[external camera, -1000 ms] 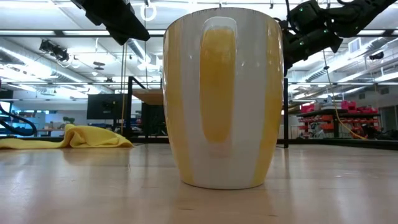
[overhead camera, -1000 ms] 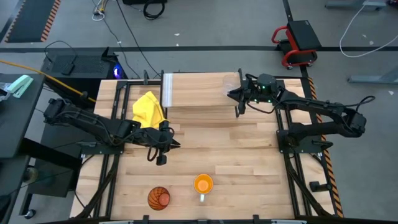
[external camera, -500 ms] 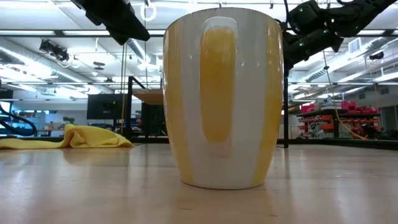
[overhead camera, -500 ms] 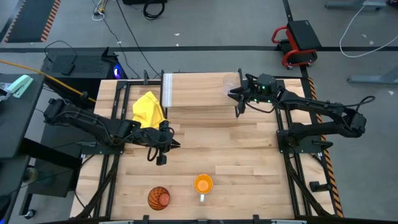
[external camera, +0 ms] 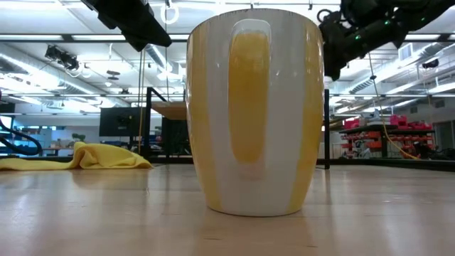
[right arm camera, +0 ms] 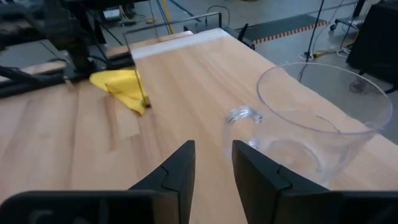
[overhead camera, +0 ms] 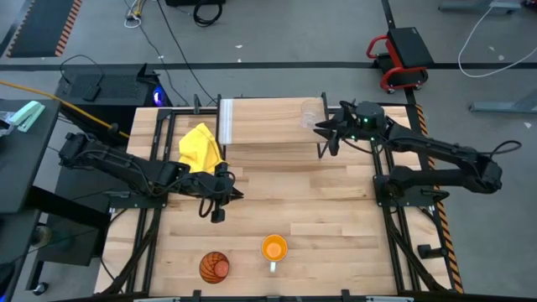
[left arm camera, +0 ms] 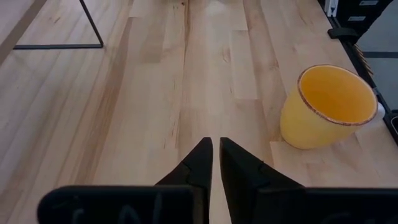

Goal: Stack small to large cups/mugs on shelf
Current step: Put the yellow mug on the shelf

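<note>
The clear cup (overhead camera: 310, 113) (right arm camera: 311, 124) stands upright on its base near the right end of the shelf (overhead camera: 268, 126) (right arm camera: 186, 81). My right gripper (overhead camera: 322, 128) (right arm camera: 213, 149) hovers just right of it, open, with the cup's handle (right arm camera: 239, 115) ahead of the fingertips and untouched. The orange mug (overhead camera: 273, 248) (left arm camera: 326, 106) (external camera: 249, 114) and the ribbed tumbler (overhead camera: 214, 267) stand on the tabletop near its near edge. My left gripper (overhead camera: 216, 211) (left arm camera: 213, 146) hangs shut above the table's middle left, short of the mug.
A yellow cloth (overhead camera: 201, 147) (right arm camera: 121, 84) lies crumpled at the shelf's left end, by its white edge (overhead camera: 224, 122). A thin black shelf leg (left arm camera: 93, 25) stands on the table. Bare wood lies between the shelf and the two vessels.
My right gripper has drawn back toward the table's right edge, away from the clear cup, which stays standing on the shelf. The left arm has kept still.
</note>
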